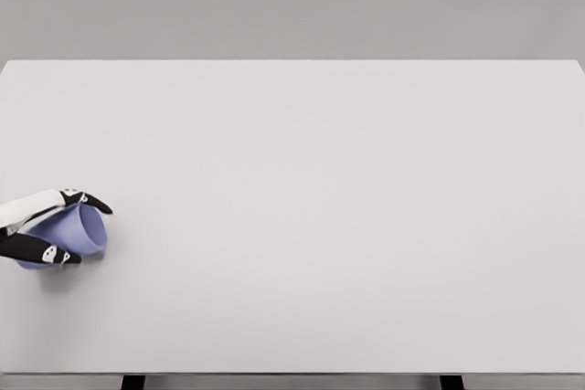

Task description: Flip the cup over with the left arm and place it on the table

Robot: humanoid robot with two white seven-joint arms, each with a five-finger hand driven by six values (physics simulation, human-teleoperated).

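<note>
Down at the near left edge of the broad, pale grey surface (320,180), the left robot hand (46,226), white with black fingertips, comes in from the side and is wrapped round a small lavender-blue plastic cup (84,231). One finger lies along the top of the cup's wall and another runs beneath it, so the cup is pinched between them across its body. That grip makes sense for a flip: holding the wall leaves the wrist free to turn the cup end over end.

The cup is lying over on its side, one round end turned toward the middle of the surface, low over it with a soft shadow just beneath. Whether it touches or hangs just clear I cannot tell. I also cannot say if the end facing right is the mouth or the base, and nothing shows inside it; it looks empty as far as I can see.

I would judge the flip about halfway, with uprighting and setting down still to do. The right arm is nowhere in view.
</note>
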